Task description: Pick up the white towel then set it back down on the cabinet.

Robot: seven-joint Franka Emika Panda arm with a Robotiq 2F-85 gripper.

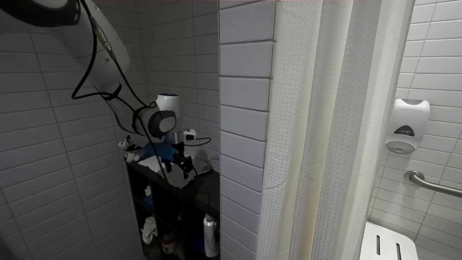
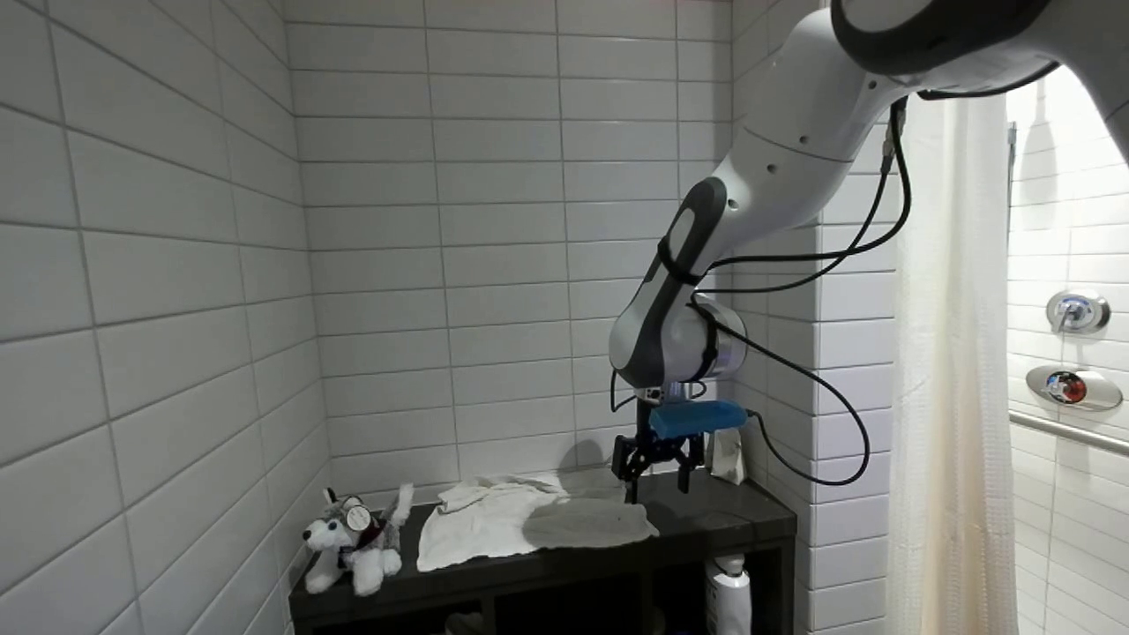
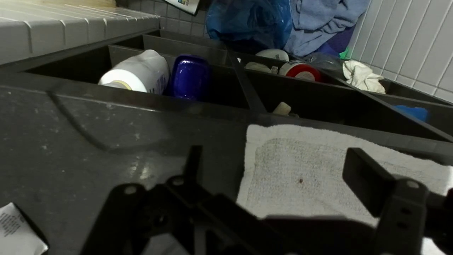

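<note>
The white towel (image 2: 494, 525) lies spread out on the black top of the cabinet (image 2: 728, 507), low in the middle of an exterior view. It is thin, soft cloth, wrinkly at the back and wavy along the front. In the wrist view its weave looks rough, with a tiny brown spot. The gripper (image 3: 276, 159) has its hard black fingers spread wide and free, one over the towel and one over the bare, speckled top; they do not touch either. A fluffy toy husky (image 2: 355, 551) stands at the lower left of an exterior view. A shiny, crinkly blue plastic bag (image 3: 249, 23) is at the top middle of the wrist view, beside a bunched-up blue-grey cloth (image 3: 318, 21). A bumpy white shower curtain (image 1: 325, 126) hangs in tall folds, right of the middle in an exterior view.
</note>
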